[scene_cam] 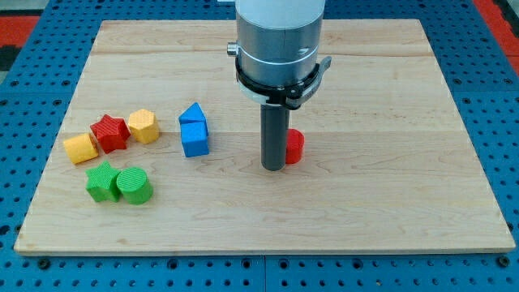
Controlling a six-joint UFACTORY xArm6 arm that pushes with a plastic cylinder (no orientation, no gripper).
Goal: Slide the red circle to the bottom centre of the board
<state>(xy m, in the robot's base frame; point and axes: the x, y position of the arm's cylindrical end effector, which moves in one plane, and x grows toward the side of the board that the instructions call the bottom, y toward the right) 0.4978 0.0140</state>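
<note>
My tip (273, 168) is down on the board (389, 203), roughly mid-board, a bit right of ctr. No jaws on this rig, just a straight dark rod (274, 138) under a grey cylinder mount (278, 49), so no open/closed state to give.

Red circle (294, 147) sits just right of the tip, touching the rod or v. close to it; the rod hides the circle's left edge, so can't tell if there's actual contact. Circle is abt mid-depth on the board, well short of the near edge.

Other blocks are all on the left half:
- Blue pair: blue triangle-ish block (192, 113) w/ a blue cube (195, 139) just nearer, touching or nearly so. Both well left of the tip.
- Far-left row of 3, running near-left to far-right: yellow block (81, 148), red star (109, 132), yellow hexagon-ish block (143, 126). Red star is pressed betw. the two yellows.
- Nearer than that row: green star (101, 181) and green cylinder (135, 185), side by side, touching, cylinder on the right.

Board is pale wood, lying on a blue perforated table (503, 122) which shows on all sides. Some red shows at the far corners of the view; can't tell what it is.
</note>
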